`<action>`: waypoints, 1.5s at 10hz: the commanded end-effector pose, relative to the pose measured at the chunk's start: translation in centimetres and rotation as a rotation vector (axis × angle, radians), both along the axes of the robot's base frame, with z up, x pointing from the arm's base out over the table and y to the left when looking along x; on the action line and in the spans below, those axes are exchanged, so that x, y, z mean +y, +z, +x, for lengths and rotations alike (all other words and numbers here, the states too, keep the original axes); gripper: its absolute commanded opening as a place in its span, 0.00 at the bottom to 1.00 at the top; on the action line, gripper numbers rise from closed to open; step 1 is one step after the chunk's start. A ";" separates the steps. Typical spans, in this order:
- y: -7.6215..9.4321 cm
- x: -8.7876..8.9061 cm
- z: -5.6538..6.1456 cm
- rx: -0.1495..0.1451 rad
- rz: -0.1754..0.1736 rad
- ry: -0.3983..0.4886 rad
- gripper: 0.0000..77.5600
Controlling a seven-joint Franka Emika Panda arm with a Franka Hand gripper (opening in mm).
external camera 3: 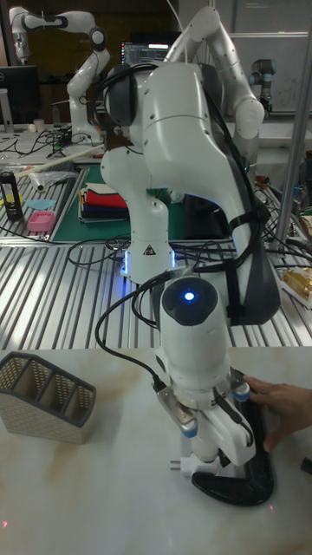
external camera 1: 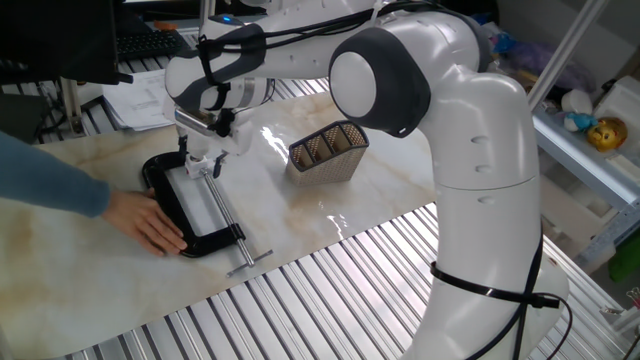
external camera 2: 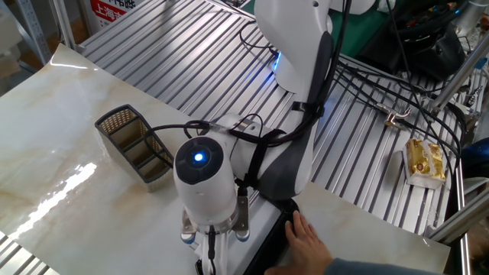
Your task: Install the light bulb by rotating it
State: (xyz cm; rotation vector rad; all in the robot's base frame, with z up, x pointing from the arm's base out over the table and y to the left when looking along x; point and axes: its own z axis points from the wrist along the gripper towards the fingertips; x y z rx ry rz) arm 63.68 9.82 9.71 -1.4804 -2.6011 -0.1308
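my gripper (external camera 1: 203, 166) left-centre, pointing straight down over black clamp (external camera 1: 192, 212) on bench (external camera 1: 300, 205) | light bulb not discernible, presumably directly below, axis vertical | jaws' state: open

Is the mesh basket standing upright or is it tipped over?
Upright: the mesh basket rests on its base on the table, compartments opening upward.

Marble-look table (external camera 1: 380, 190): mesh basket (external camera 1: 327, 151), black clamp (external camera 1: 195, 215), person's hand (external camera 1: 150, 222) resting, prob. steadying it.
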 end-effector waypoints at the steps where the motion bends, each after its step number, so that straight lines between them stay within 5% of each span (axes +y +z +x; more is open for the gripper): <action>1: 0.5 0.0 0.0 -0.010 0.003 0.015 1.00; 7: 0.6 0.0 0.0 -0.030 0.019 0.053 1.00; 12: 1.6 -0.7 0.3 -0.027 0.114 0.052 1.00; 15: 1.6 -0.7 0.3 -0.042 0.025 0.143 1.00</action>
